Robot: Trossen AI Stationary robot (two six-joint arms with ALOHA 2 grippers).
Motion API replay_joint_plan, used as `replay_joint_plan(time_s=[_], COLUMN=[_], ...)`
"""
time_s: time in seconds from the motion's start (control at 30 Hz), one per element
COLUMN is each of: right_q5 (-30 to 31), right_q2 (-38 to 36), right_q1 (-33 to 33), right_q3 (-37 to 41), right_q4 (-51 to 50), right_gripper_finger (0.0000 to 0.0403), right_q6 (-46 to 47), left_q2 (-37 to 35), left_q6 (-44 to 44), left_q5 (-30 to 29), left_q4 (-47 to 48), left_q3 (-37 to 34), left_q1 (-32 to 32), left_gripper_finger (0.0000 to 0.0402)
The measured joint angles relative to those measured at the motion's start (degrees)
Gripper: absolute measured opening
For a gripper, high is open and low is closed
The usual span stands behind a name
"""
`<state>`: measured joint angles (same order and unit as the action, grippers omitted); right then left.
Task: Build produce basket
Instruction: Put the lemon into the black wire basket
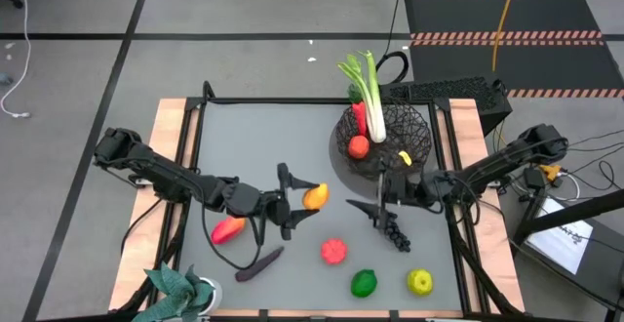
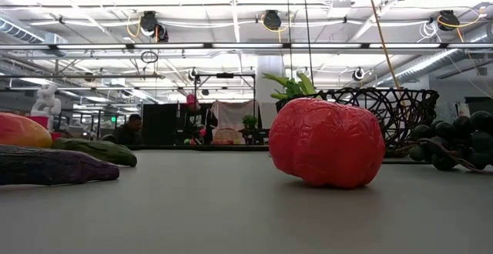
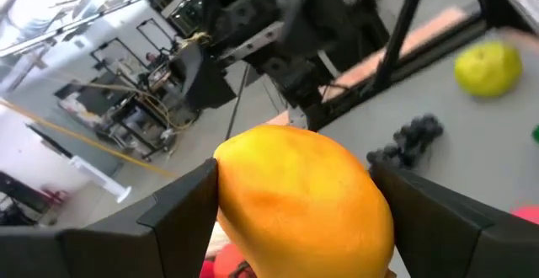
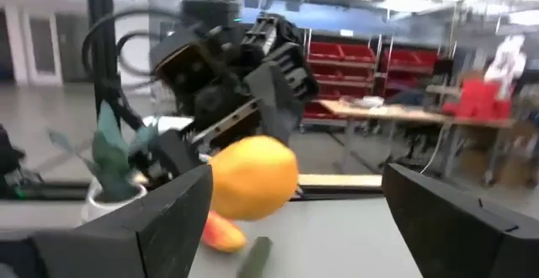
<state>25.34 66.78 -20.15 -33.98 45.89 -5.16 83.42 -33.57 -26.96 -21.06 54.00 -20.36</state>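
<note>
While the black wire basket (image 1: pixel 385 137) sits at the table's far right holding a leek and some fruit, the left gripper (image 1: pixel 304 203) grips an orange fruit (image 1: pixel 315 196) mid-table. Carry it level and release low inside the rim. The right gripper (image 1: pixel 378 203) waits open, just in front of the basket, facing the fruit.

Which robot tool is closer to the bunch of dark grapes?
Right. The right tool hangs open just beside the dark grapes, on the basket side of them. The left tool is farther off toward the table's middle, gripping an orange fruit.
</note>
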Motion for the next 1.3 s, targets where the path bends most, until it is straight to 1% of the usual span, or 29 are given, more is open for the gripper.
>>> replay_joint_plan(time_s=[0.07,0.13,0.23,0.27,0.37,0.43,0.47,0.63,0.67,0.73,0.77,0.83,0.93,1.0,1.13,1.3], right_q5=[-0.10,-0.02,0.33,1.65,9.87,14.02,14.95,14.73,15.00,15.37,15.68,18.55,23.94,25.85,25.70,25.40], right_q2=[0.00,0.00,0.02,0.01,0.04,0.79,1.37,7.94,9.45,12.82,14.58,17.91,22.54,24.86,26.89,27.15], right_q1=[0.69,0.75,0.40,-0.16,-2.85,-4.43,-5.25,-9.09,-9.37,-9.53,-9.46,-9.49,-9.48,-9.48,-9.43,-8.69], right_q3=[0.00,0.00,0.00,0.00,-0.66,-2.17,-2.90,-6.86,-7.84,-10.42,-11.92,-14.95,-18.68,-20.54,-22.32,-22.43], right_q4=[-0.18,-0.82,-1.85,-1.67,-2.45,-3.83,-4.79,-6.29,-6.32,-6.29,-6.26,-6.25,-5.55,-4.19,-1.48,-1.04], right_gripper_finger=[0.0338,0.0338,0.0338,0.0338,0.0338,0.0339,0.0341,0.0354,0.0355,0.0355,0.0356,0.0356,0.0356,0.0356,0.0350,0.0323], right_q6=[2.43,2.27,-3.02,-5.96,-14.49,-19.68,-22.49,-37.24,-40.06,-43.54,-45.04,-49.02,-56.21,-59.19,-62.56,-63.08], left_q2=[0.00,0.00,0.00,0.00,0.00,0.00,0.00,0.00,0.00,0.01,0.01,0.02,0.02,0.02,0.02,0.04], left_q6=[-0.41,0.35,3.60,4.85,9.63,14.54,17.48,34.98,38.71,45.47,47.85,51.24,52.40,52.48,52.55,51.77], left_q5=[0.02,0.02,0.13,0.13,0.15,0.17,0.16,0.19,0.84,4.00,5.41,7.47,9.13,10.21,12.90,14.43], left_q4=[0.35,0.21,-0.29,-0.59,-2.26,-3.53,-3.78,-4.02,-4.05,-4.03,-4.01,-3.75,-2.72,-2.19,-1.50,-1.58], left_q3=[0.00,0.00,0.00,0.00,0.00,0.00,0.00,0.00,0.00,0.00,0.00,0.00,0.00,0.00,0.00,0.00], left_q1=[0.00,0.04,0.23,0.33,0.80,1.41,1.91,4.23,4.59,5.38,5.66,5.96,5.98,5.78,5.64,5.75], left_gripper_finger=[0.0301,0.0301,0.0301,0.0301,0.0301,0.0301,0.0301,0.0301,0.0301,0.0301,0.0301,0.0301,0.0301,0.0301,0.0301,0.0301])
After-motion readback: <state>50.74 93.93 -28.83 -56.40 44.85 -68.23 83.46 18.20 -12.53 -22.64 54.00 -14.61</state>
